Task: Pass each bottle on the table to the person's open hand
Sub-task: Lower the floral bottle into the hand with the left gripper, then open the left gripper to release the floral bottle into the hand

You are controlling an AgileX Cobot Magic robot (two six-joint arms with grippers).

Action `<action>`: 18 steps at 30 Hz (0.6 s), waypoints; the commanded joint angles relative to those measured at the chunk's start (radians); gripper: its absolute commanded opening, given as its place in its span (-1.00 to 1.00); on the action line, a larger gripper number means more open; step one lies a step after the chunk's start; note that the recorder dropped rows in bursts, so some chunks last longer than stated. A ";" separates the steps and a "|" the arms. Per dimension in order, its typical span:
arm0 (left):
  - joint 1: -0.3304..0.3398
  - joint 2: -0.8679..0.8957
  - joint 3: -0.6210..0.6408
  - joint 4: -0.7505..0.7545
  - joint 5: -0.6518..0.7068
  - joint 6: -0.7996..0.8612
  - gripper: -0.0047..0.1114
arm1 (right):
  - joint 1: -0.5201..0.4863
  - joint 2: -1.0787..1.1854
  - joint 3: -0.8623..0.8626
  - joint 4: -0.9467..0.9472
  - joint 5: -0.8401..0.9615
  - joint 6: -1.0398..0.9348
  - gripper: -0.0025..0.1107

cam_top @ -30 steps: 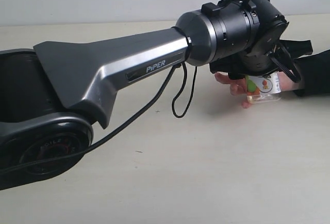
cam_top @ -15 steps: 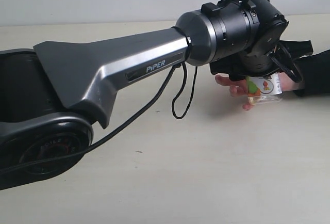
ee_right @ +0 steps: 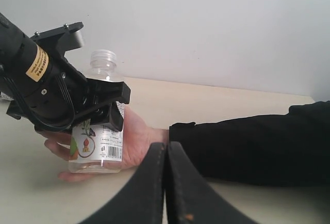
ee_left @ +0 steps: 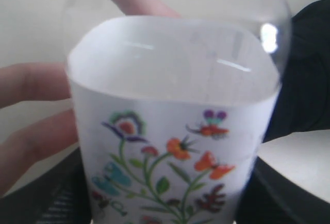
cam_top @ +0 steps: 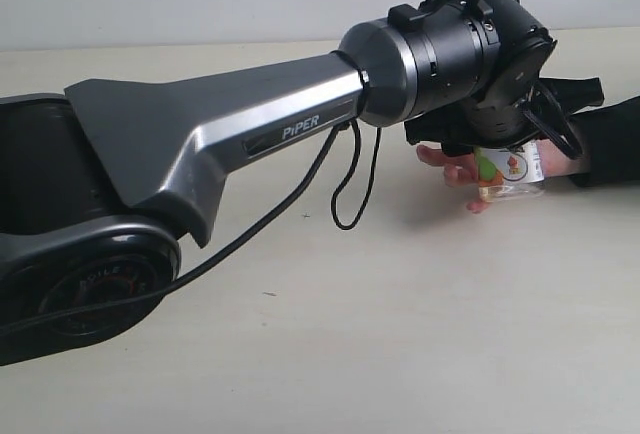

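A clear bottle (cam_top: 508,169) with a white floral label and white cap is held upright against the person's open hand (cam_top: 448,164), which is turned sideways. My left gripper (cam_top: 503,152) is shut on the bottle's body, one finger on either side. The left wrist view is filled by the label (ee_left: 170,131), with the person's fingers (ee_left: 31,87) behind it. The right wrist view shows the bottle (ee_right: 98,139) held by the left gripper (ee_right: 100,111) against the palm (ee_right: 138,136). My right gripper (ee_right: 166,149) is shut and empty, well above the table near the forearm.
The left arm's long grey link (cam_top: 230,129) stretches across the exterior view, with a black cable loop (cam_top: 350,199) hanging under it. The person's black sleeve (cam_top: 612,142) enters from the right edge. A pale wall runs behind the table.
The left gripper and the bottle have stayed still. The hand stays in place.
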 commanded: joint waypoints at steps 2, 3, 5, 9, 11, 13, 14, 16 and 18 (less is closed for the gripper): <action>0.003 -0.004 -0.006 0.004 -0.002 0.040 -0.07 | 0.003 -0.003 0.004 -0.001 -0.001 0.003 -0.96; 0.003 -0.004 -0.006 0.004 -0.006 0.048 0.00 | 0.003 -0.003 0.004 -0.001 -0.001 0.003 -0.96; 0.003 -0.004 -0.006 0.004 -0.010 0.051 0.16 | 0.003 -0.003 0.004 -0.001 -0.001 0.003 -0.96; 0.003 -0.004 -0.006 0.004 -0.012 0.055 0.40 | 0.003 -0.003 0.004 -0.001 -0.001 0.003 -0.96; 0.003 -0.004 -0.006 0.004 -0.012 0.069 0.49 | 0.003 -0.003 0.004 -0.001 -0.001 0.003 -0.96; 0.003 -0.004 -0.006 0.012 -0.012 0.071 0.53 | 0.003 -0.003 0.004 -0.001 -0.001 0.003 -0.96; 0.003 -0.004 -0.006 0.018 -0.012 0.071 0.55 | 0.003 -0.003 0.004 -0.001 -0.001 0.003 -0.96; 0.003 -0.004 -0.006 0.021 -0.012 0.071 0.55 | 0.003 -0.003 0.004 -0.001 -0.001 0.003 -0.96; 0.003 -0.004 -0.006 0.023 -0.012 0.071 0.55 | 0.003 -0.003 0.004 -0.001 -0.001 0.003 -0.96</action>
